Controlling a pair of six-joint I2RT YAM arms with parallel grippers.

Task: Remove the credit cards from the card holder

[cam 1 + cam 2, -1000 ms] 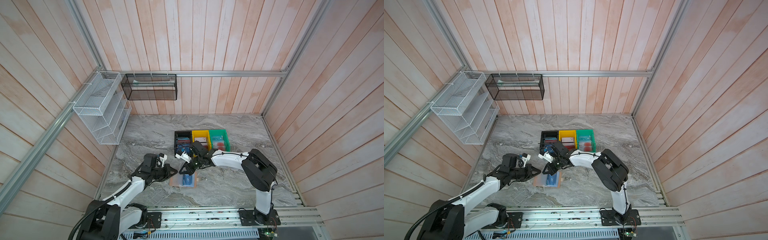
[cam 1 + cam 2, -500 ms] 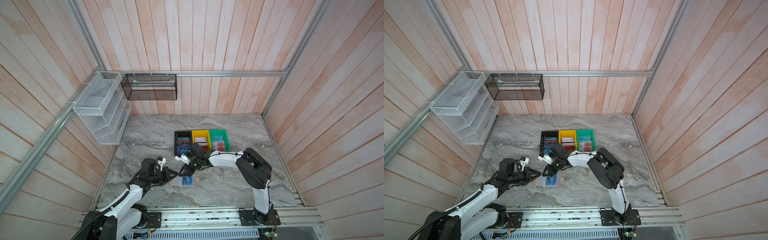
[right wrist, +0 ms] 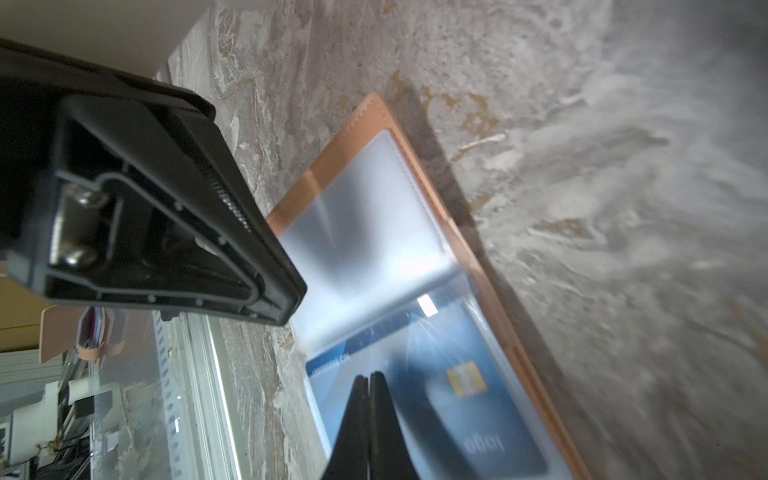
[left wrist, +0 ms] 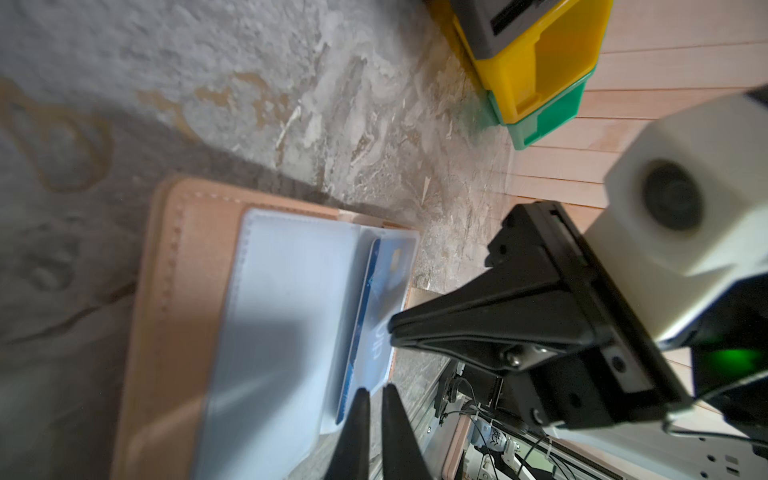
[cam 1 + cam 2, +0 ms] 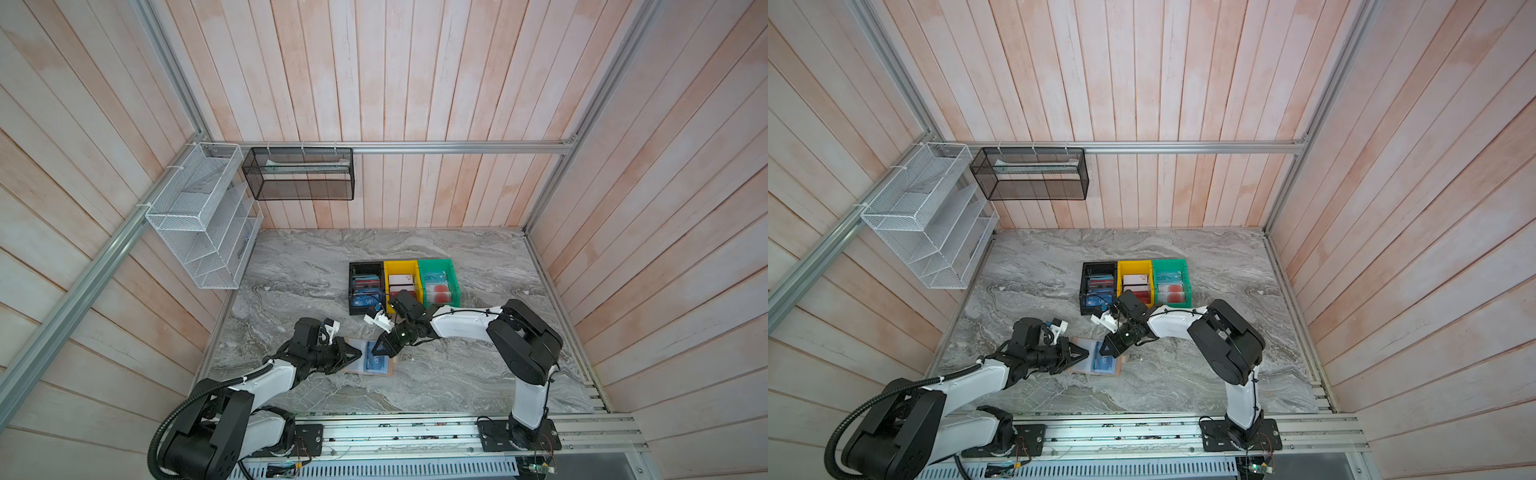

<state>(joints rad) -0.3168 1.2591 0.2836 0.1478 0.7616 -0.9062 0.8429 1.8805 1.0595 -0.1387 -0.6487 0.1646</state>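
The tan card holder point(image 5: 357, 368) point(image 4: 187, 291) lies open on the marble table near its front edge. A blue card point(image 5: 376, 361) point(image 3: 457, 395) lettered "VIP" sits inside a clear sleeve on its right page. My left gripper point(image 5: 358, 354) point(image 4: 374, 392) comes in low from the left. Its jaws are nearly together, with nothing between them, above the clear sleeve pages, which stand slightly lifted. My right gripper point(image 5: 380, 352) point(image 3: 368, 376) is shut with nothing between its jaws, and its tips press on the sleeved blue card. No other card shows in the holder.
Black point(image 5: 365, 264), yellow point(image 5: 401, 263) and green point(image 5: 436, 262) bins holding cards stand in a row just behind the grippers. A white wire rack point(image 5: 199, 216) and a black mesh basket point(image 5: 299, 174) hang on the walls. The metal rail runs along the table's front edge.
My left gripper has moved right and nearer, over the holder's sleeve edge. My right gripper has come down from behind onto the blue card. The holder has stayed in place.
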